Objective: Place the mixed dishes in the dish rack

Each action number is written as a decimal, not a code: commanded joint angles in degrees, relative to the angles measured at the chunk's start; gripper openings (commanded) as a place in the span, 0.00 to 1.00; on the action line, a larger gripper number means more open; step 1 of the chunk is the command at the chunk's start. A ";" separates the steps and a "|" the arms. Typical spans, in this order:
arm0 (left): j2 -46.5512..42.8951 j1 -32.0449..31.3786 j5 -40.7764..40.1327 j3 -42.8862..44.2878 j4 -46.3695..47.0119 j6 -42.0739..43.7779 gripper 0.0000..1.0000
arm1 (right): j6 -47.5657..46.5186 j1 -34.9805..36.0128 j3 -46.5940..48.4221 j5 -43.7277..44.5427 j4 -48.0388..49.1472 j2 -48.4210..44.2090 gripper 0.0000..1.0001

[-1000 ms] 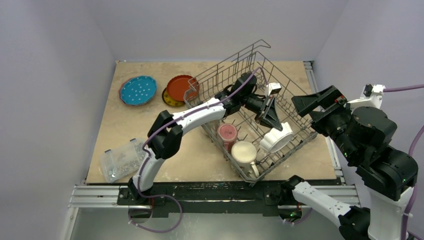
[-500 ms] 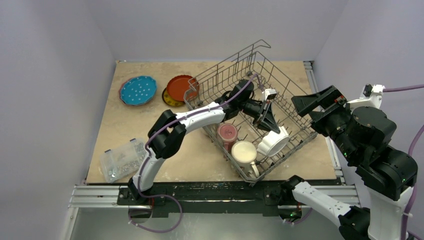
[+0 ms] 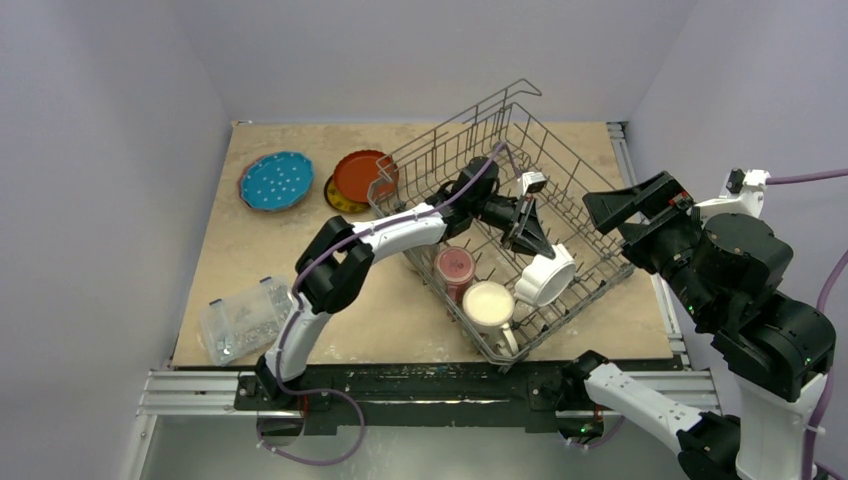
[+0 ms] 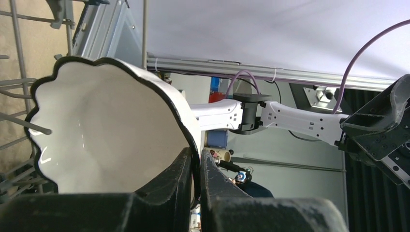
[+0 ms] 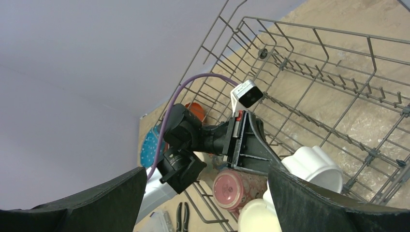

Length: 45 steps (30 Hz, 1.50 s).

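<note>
Left pincer [image 4: 196, 158] clamps white fluted bowl [image 4: 106, 130] rim; bowl tipped sideways in dish rack [image 3: 575, 205].

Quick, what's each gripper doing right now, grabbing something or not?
Left gripper: closed on the rim of the white fluted bowl.
Right gripper: open, holding nothing.

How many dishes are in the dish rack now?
3: a maroon mug and a cream mug near the front corner of the dish rack, and a white fluted bowl beside them, gripped by the left tool. The arm may hide more.
</note>
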 commanded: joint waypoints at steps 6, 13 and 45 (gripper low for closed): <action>-1.02 -0.23 -2.54 -1.65 1.53 6.19 0.00 | -0.58 0.11 -0.29 0.56 1.26 -0.21 0.98; -0.73 0.05 -0.37 -1.83 -5.78 13.36 0.00 | -0.88 0.13 -0.51 0.39 1.46 -0.11 0.98; -4.29 -1.18 -7.57 7.36 -42.98 49.16 0.50 | -1.68 0.16 -1.79 0.01 2.50 -0.86 0.98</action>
